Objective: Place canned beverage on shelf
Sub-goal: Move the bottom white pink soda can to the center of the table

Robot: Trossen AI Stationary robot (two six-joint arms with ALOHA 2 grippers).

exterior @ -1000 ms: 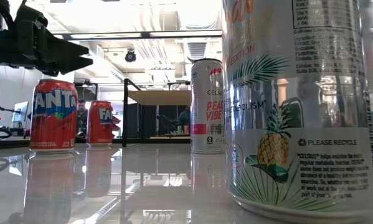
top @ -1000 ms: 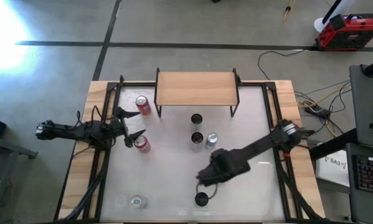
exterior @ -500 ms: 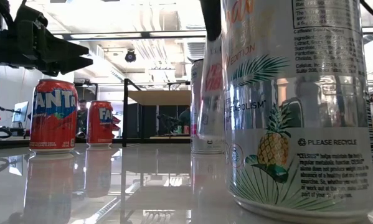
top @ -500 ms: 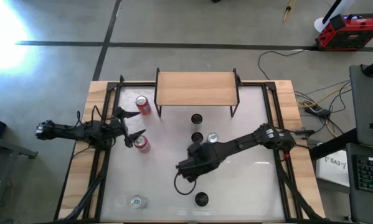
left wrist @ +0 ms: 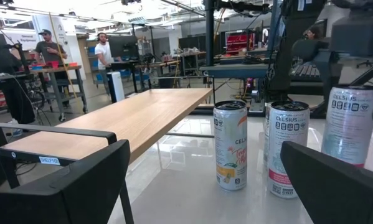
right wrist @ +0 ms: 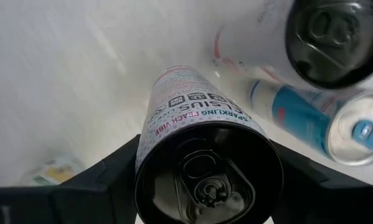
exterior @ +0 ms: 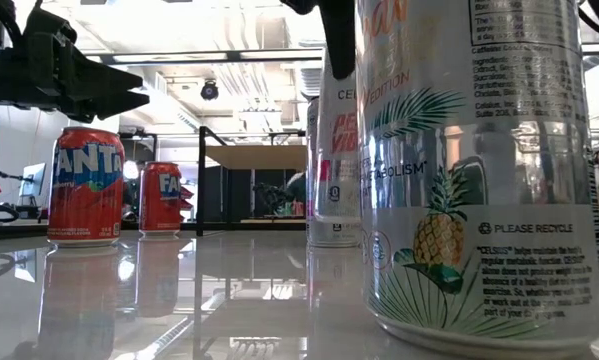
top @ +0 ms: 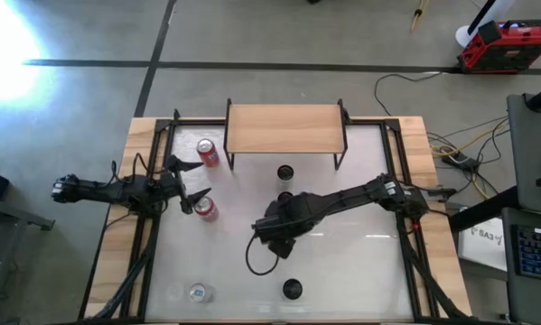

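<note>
Since a second ago your right arm has swung left across the table's middle, and its right gripper (top: 272,226) now sits just near of the cluster of slim cans instead of over the near black-topped can (top: 292,289). You can see in the right wrist view that its two dark fingers (right wrist: 99,180) are pinched on a white Celsius can (right wrist: 202,143), one on each side just below the dark lid. In the low view that same can (exterior: 336,150) hangs lifted and slightly tilted, its base clear of the tabletop, in front of another slim can.

Your left gripper (top: 187,185) waits at the table's left side with its fingers spread wide, between the two red Fanta cans: one (top: 206,152) farther, beside the shelf's left legs, one (top: 206,209) nearer.

The shelf (top: 285,128) stands at the far middle of the table, its wooden top bare. A black-topped can (top: 285,171) stands just near of it.
</note>
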